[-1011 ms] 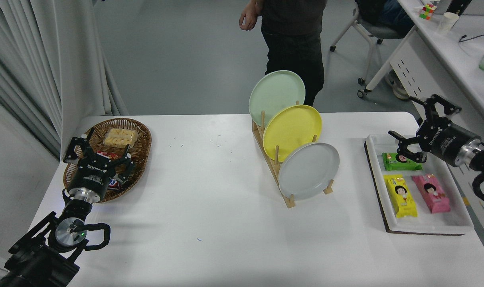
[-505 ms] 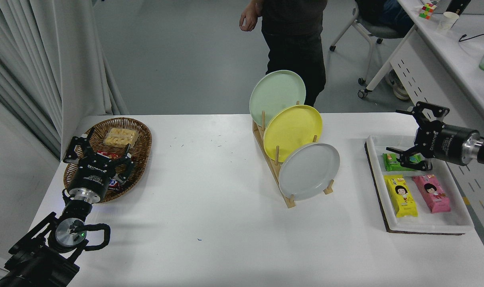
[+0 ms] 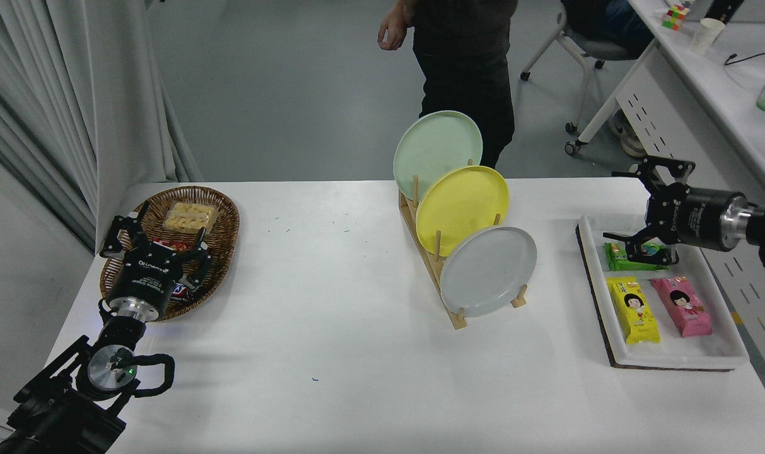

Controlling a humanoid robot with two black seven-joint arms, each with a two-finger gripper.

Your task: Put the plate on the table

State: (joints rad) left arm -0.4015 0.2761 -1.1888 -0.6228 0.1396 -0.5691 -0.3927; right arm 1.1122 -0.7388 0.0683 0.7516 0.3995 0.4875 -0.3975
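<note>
The pale gray plate [image 3: 488,271] stands tilted in the front slot of a wooden rack [image 3: 448,296] near the middle of the white table [image 3: 332,328]. Behind it stand a yellow plate [image 3: 461,208] and a mint-green plate [image 3: 437,153]. My right gripper [image 3: 631,205] comes in from the right edge, open and empty, pointing left above the white tray, well to the right of the gray plate. My left gripper [image 3: 155,236] stays parked at the lower left over the wicker basket, open.
A white tray [image 3: 672,359] at the right holds green [image 3: 631,258], yellow [image 3: 634,310] and pink [image 3: 680,305] snack packs. A wicker basket [image 3: 224,233] with snacks sits at the left. A person [image 3: 464,63] stands behind the rack. A desk and chair are at the upper right.
My right gripper has swung from pointing up-left to pointing left and has shifted slightly left over the tray's far end. The plates and the left arm have not moved.
</note>
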